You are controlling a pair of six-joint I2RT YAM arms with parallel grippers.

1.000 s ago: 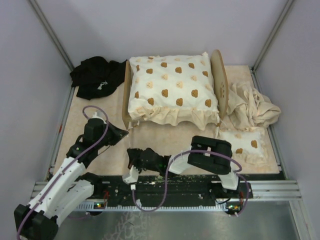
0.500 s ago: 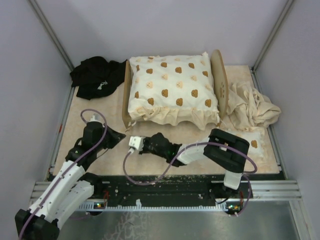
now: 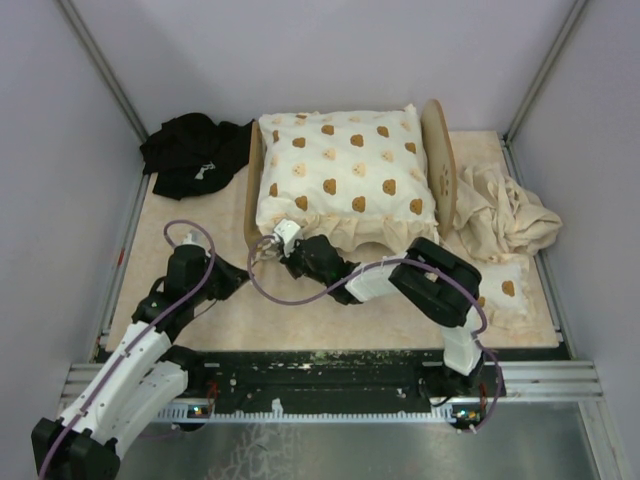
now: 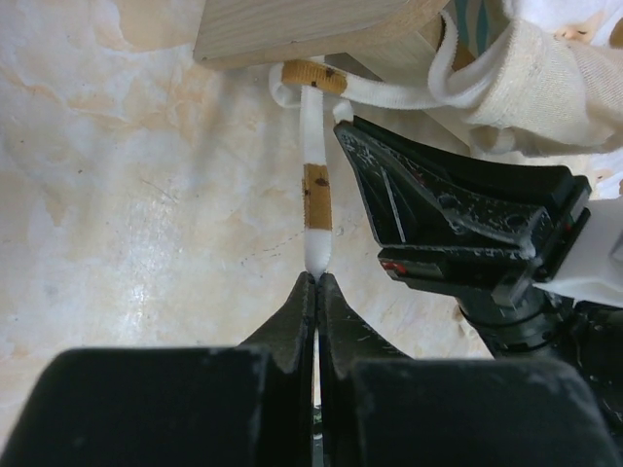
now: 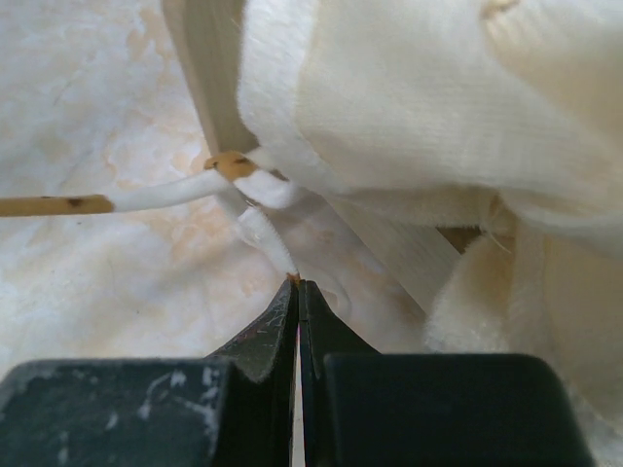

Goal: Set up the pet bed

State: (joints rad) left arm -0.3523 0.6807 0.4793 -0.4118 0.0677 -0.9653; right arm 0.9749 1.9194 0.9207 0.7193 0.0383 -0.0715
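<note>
The pet bed's light-wood frame (image 3: pixel 437 160) stands mid-table with a cream frilled cushion (image 3: pixel 345 175) on top. At the bed's near left corner (image 4: pixel 292 24), white tie straps with brown prints loop round the wood. My left gripper (image 4: pixel 316 277) (image 3: pixel 243 272) is shut on the end of one strap (image 4: pixel 313 146), which runs straight to that corner. My right gripper (image 5: pixel 297 282) (image 3: pixel 265 248) is shut on the tip of another strap (image 5: pixel 258 229) right beside the frame (image 5: pixel 209 68). It shows in the left wrist view as the black right gripper (image 4: pixel 438 214).
A black cloth (image 3: pixel 195 150) lies at the back left. A crumpled beige cloth (image 3: pixel 500 210) sits to the right of the bed. A small printed pillow (image 3: pixel 495 285) lies in front of that cloth. Metal rails and grey walls border the mat (image 3: pixel 300 310).
My right arm has swung from near the arm bases up to the bed's near left corner. The left gripper has shifted only slightly.
</note>
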